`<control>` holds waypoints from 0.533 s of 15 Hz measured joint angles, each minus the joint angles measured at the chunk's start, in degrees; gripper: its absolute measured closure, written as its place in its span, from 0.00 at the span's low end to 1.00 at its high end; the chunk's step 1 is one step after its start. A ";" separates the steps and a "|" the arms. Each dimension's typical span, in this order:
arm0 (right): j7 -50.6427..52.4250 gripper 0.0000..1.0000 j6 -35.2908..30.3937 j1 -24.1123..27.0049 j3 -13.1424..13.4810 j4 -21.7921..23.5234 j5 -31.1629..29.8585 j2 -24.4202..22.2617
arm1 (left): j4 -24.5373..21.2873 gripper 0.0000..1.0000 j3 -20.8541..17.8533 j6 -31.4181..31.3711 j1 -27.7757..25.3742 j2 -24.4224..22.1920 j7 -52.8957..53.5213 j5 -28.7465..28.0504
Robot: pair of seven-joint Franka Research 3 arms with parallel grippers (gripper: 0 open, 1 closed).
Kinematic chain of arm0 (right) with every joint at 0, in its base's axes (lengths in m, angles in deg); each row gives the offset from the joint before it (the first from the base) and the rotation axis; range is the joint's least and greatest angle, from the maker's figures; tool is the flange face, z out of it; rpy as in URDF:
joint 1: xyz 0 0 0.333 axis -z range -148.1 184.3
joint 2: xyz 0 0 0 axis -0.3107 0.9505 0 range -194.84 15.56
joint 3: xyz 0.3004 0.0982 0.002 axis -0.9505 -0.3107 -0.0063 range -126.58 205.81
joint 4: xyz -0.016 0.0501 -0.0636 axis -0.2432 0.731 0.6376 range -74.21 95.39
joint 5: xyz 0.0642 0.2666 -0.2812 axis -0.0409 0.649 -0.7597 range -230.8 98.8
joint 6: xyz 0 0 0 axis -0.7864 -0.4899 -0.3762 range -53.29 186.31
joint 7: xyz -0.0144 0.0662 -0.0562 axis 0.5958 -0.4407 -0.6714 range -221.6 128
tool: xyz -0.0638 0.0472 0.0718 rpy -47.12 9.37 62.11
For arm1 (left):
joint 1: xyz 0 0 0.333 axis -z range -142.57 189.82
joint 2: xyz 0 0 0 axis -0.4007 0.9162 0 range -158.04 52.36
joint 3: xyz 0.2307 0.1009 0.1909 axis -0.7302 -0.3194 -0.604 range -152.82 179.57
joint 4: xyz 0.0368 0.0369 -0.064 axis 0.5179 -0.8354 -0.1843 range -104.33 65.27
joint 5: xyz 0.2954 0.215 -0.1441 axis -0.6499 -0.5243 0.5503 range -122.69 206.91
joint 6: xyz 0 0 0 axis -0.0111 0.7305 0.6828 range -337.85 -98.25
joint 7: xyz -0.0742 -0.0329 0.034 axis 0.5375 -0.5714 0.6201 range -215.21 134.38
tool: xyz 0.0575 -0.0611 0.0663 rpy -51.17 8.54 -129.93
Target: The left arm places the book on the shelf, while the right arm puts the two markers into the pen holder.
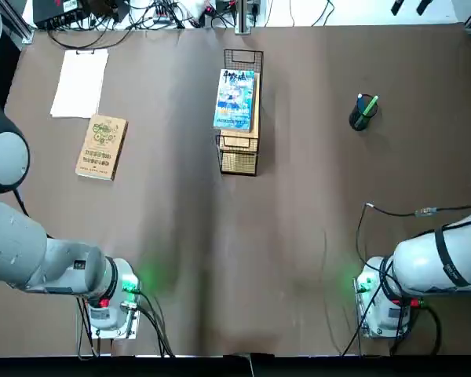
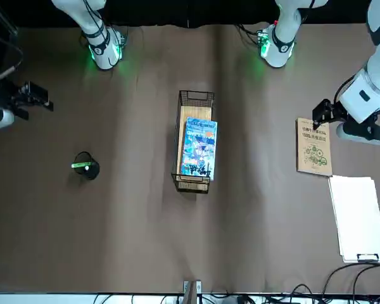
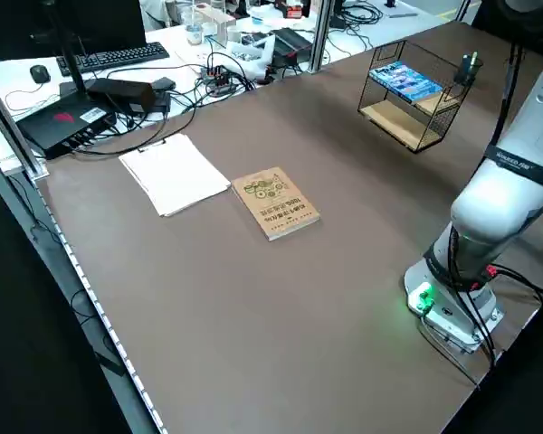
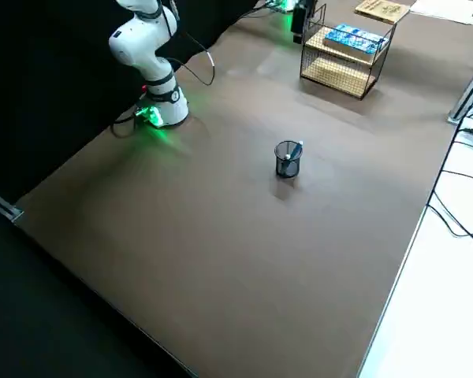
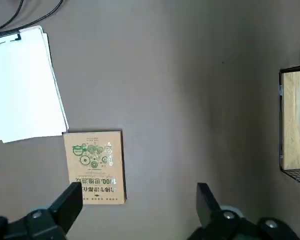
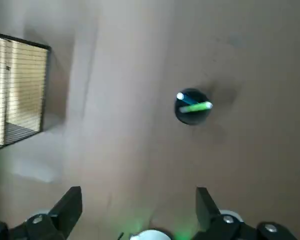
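The light blue book [image 1: 235,100] lies flat on the wooden top of the shelf [image 1: 239,144] at the back middle of the table, overhanging one long edge a little [image 2: 199,147]. Both markers stand in the pen holder [image 1: 360,118] at the right: the green marker [image 6: 196,106] leans across its mouth, beside the blue marker [image 6: 181,97]. My left gripper [image 5: 138,200] hangs open and empty high over the table's left side, near the tan book. My right gripper [image 6: 138,200] is also open and empty, raised on the near side of the pen holder.
A tan kraft-cover book [image 1: 102,147] and a white paper sheet [image 1: 80,82] lie at the left. Cables and electronics run along the far edge [image 1: 141,16]. A cable [image 1: 400,212] trails by the right arm's base.
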 joint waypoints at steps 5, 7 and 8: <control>-1.90 0.00 6.51 -2.33 -0.06 9.51 -2.16 -5.00 | 0.17 0.00 -0.02 0.00 -0.05 -0.12 0.00 0.00; -1.91 0.00 7.65 -2.33 0.02 12.57 -2.32 -7.07 | 0.20 0.00 -0.02 0.00 -0.05 -0.13 0.00 0.00; -1.91 0.00 7.67 -2.33 0.05 13.22 -2.54 -7.79 | 0.20 0.00 -0.03 0.00 -0.06 -0.13 0.00 0.00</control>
